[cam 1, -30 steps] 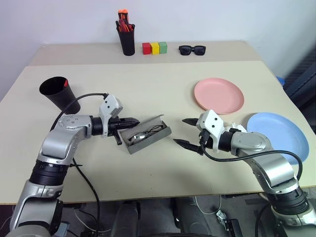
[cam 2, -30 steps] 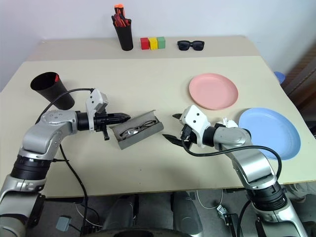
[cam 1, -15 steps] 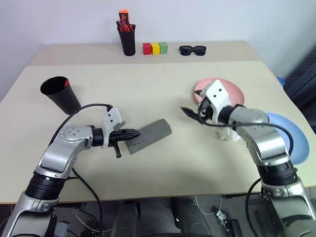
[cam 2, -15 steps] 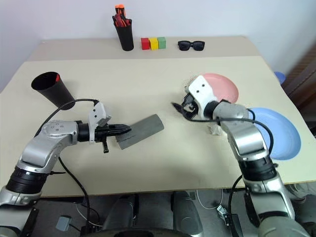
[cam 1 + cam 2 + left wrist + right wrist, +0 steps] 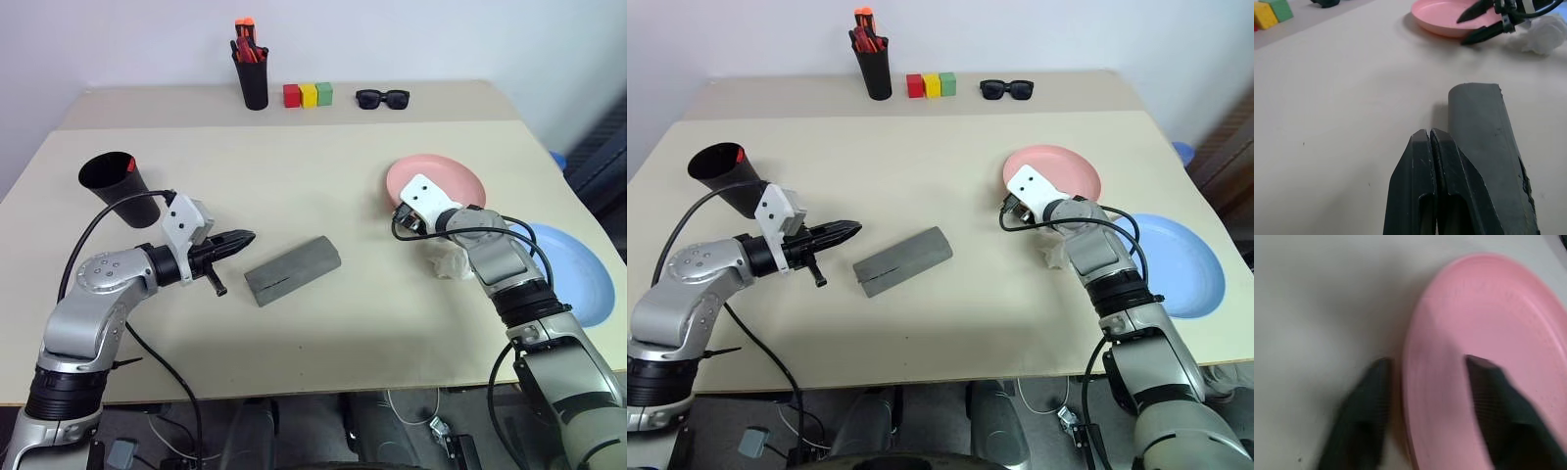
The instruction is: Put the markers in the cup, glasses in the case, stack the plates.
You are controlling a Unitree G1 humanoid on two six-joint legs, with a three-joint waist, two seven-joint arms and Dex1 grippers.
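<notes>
The grey case (image 5: 292, 270) lies closed in the middle of the table, so the glasses are hidden. My left gripper (image 5: 247, 236) hovers just left of the case, shut and empty, with its fingertips (image 5: 1428, 134) beside the case's end. A red marker tip (image 5: 130, 164) pokes from the black cup (image 5: 120, 188) at the far left. My right gripper (image 5: 400, 220) is at the near-left rim of the pink plate (image 5: 446, 181). It is open, one finger outside the rim and one over the plate (image 5: 1484, 333). The blue plate (image 5: 578, 269) lies to the right.
A crumpled white tissue (image 5: 449, 259) lies between the two plates, under my right forearm. At the back stand a black pen pot (image 5: 252, 83) of red-orange pens, three coloured blocks (image 5: 308, 95) and black sunglasses (image 5: 381, 98).
The case's lid has gone down over the glasses. My left gripper drew back to the left, off the case. My right gripper swung from beside the case to the pink plate's rim, its fingers narrowing.
</notes>
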